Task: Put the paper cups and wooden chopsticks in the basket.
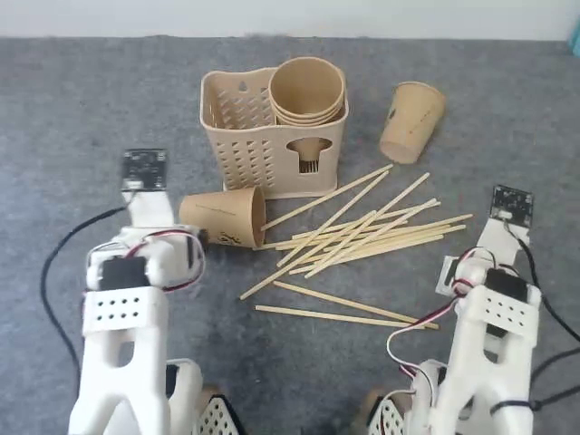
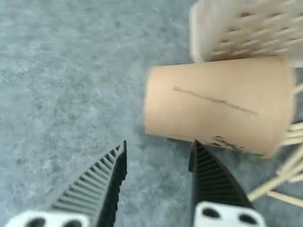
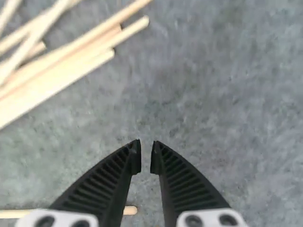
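Nearest, on the left arm: left claw [image 2: 158, 158]. Stands part open, grips nothing, hangs low over the grey counter [image 1: 82, 100] with its tips just short of a tipped paper cup [image 2: 218, 106]. On the right arm: right claw [image 3: 145, 156]. Narrowed to a thin slit, grips nothing, hangs over bare counter near the ends of the wooden chopsticks [image 3: 52, 80].

Between the two arms: two chopsticks [image 1: 344, 308], apart from the rest, lying nearly straight across. Just beyond: the main scatter of wooden chopsticks, fanned and crossing, all on the counter, outside the basket [image 1: 245, 159]. At the scatter's left end: the tipped paper cup, on its side, mouth toward the sticks, just in front of the basket's near left corner.

Farther back: the basket, upright, with a stack of paper cups [image 1: 308, 91] at its right end. Right of the basket and apart from it: one more paper cup [image 1: 412, 122], on its side on the counter, wider end away from the arms.
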Robot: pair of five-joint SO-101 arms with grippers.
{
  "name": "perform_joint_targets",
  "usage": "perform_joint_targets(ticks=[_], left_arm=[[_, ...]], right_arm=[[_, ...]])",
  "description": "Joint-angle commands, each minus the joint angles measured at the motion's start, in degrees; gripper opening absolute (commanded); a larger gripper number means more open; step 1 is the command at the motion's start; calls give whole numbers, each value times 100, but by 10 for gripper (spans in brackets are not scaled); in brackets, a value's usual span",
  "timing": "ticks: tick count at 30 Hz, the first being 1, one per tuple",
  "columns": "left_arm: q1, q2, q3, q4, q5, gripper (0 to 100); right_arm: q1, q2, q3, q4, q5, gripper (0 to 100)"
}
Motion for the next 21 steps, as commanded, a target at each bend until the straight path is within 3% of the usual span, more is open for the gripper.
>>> perform_joint_targets(ticks=[1, 5, 12, 21], left_arm=[[633, -193, -321, 79, 44, 203], [844, -193, -752, 360, 62, 203], [1749, -193, -1341, 695, 70, 203], [2048, -141, -514, -527, 26, 207]], right_arm=[[48, -251, 9, -145, 88, 71], [48, -251, 35, -163, 88, 149], [48, -251, 35, -163, 97, 155], [48, -251, 35, -136, 123, 155]])
